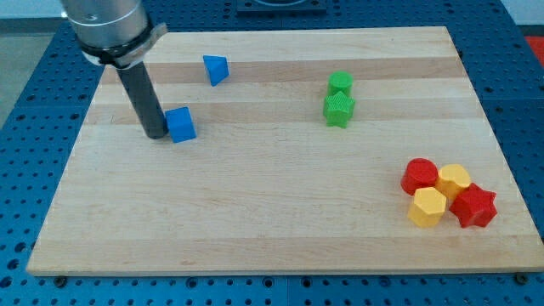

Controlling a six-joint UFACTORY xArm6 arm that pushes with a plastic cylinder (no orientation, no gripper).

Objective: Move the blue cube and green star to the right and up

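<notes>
Board: pale wooden table top (255, 212).
Beside my tip (156, 135): blue cube (180, 124).
Farther right: blue wedge (216, 69), green blocks (339, 100).
Far right: red and yellow cluster (447, 194).

This looks like a robotics lab: a pale wooden board (280, 212) lies on a blue perforated metal bench (34, 76), with a grey robot arm (106, 25) above.

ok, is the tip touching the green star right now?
No. My tip sits against the left side of the blue cube, well to the view's left of the green star.
</notes>
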